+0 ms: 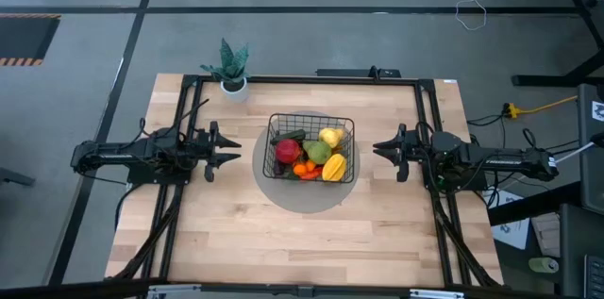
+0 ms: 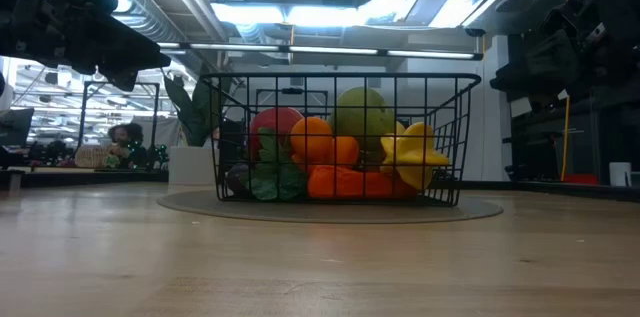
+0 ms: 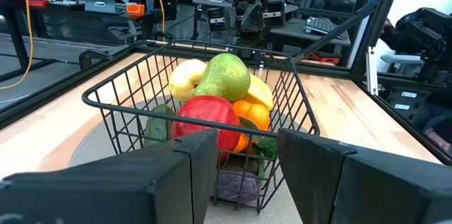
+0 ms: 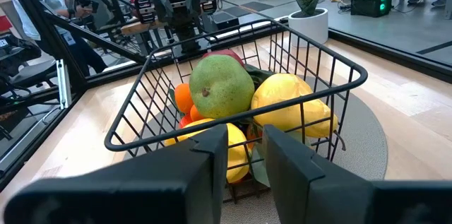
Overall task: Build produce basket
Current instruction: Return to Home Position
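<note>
Black wire basket (image 1: 311, 117) is sitting centred on my wooden counter (image 1: 283, 242), holding glossy toy produce (image 1: 319, 153).
My left gripper (image 1: 233, 149) and right gripper (image 1: 381, 150) are hovering either side, fingers parted, gripping nothing.

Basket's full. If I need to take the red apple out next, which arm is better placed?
Left. The red apple sits on the basket's left side, facing the open left gripper; the right gripper would have to reach past the pear and yellow fruit.
</note>
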